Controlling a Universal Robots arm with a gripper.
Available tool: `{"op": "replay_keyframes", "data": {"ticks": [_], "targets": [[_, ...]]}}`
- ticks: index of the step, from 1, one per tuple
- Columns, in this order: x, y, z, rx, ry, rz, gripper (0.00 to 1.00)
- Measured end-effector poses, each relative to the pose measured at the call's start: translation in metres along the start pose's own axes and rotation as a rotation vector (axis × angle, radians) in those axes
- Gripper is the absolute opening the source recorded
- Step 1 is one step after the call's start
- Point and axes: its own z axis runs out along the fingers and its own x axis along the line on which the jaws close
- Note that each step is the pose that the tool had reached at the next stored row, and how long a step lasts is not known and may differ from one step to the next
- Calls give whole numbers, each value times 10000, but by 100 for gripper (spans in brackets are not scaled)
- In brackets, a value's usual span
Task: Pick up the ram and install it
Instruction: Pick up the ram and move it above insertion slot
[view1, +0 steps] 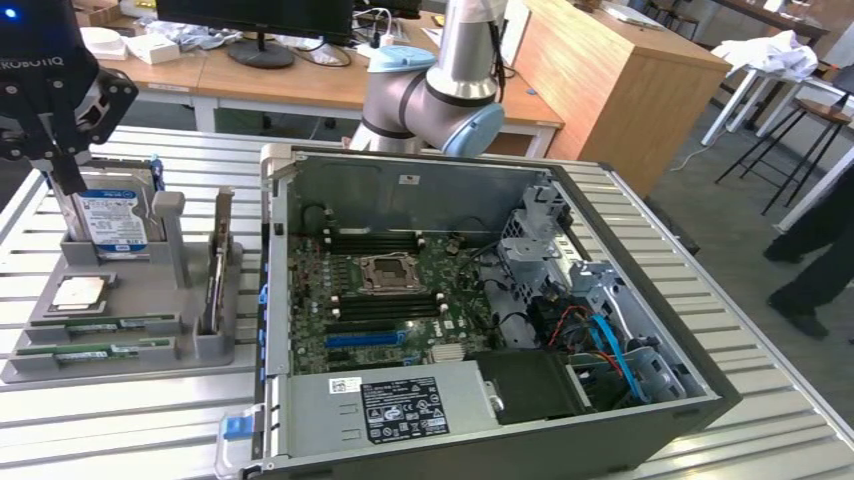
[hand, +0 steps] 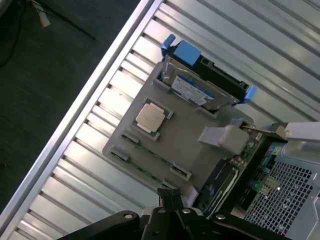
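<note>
Jaws pressed together, empty, hanging over the near part of the grey holder (view1: 200, 345) in front of the hard drive (view1: 114, 225). The ram (view1: 96, 350) lies flat in the holder's near slots, long axis left to right, roughly below the jaws.

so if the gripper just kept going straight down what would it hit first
Probably the tray, at the edge where the ram lies; the gripper's height above it is unclear.
</note>
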Motion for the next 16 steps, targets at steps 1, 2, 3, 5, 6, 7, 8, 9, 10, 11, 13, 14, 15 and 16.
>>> {"op": "replay_keyframes", "data": {"ticks": [1, 2, 3, 5, 6, 7, 8, 9, 10, 11, 13, 14, 15, 16], "targets": [[0, 0, -1, -3, 6, -111, 10], [0, 0, 0, -5, 10, -212, 10], [0, 0, 0, -7, 15, -313, 10], [0, 0, 0, -12, 24, -508, 10], [0, 0, 0, -14, 28, -607, 10], [0, 0, -1, -16, 33, -709, 10], [0, 0, 0, -19, 38, -822, 10], [0, 0, 0, -22, 42, -931, 10], [0, 0, 0, -24, 47, -1041, 10], [0, 0, 0, -27, 53, -1150, 10], [0, 0, 0, -32, 62, -1364, 10], [0, 0, 0, -35, 67, -1476, 10], [0, 0, 0, -37, 72, -1580, 10], [0, 0, 0, -39, 76, -1680, 10]]}}
